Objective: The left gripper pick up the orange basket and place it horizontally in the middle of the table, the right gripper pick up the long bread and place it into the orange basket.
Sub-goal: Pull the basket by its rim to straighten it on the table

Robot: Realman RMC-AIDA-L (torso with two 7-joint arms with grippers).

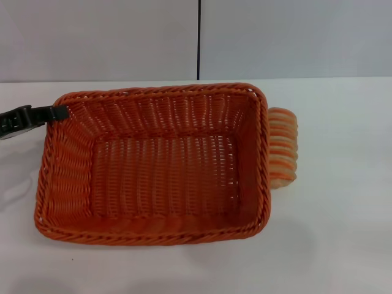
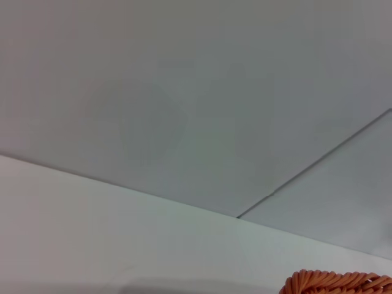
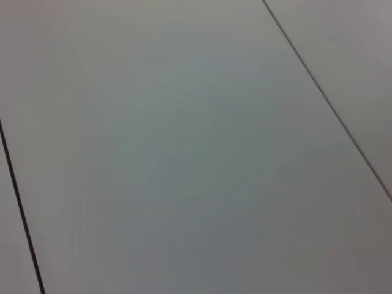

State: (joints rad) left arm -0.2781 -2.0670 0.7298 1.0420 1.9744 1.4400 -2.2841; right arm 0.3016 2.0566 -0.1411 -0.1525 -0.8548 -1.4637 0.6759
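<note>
**A:** Looking at the head view, the orange basket (image 1: 156, 165) sits lengthwise across the middle of the white table (image 1: 343, 233). Left gripper (image 1: 56, 113) comes in from the left edge and its tip is right at the basket's far-left rim corner.

**B:** Is it pinching the rim or spread?

**A:** Honestly can't tell, the fingers don't show clearly enough at the rim. Left wrist view only catches a sliver of braided rim.

**B:** And the long bread (image 1: 283, 147)?

**A:** On the table, tucked against the basket's right side, outside it. Right gripper isn't in any shot; its wrist view shows just grey panels.
</note>
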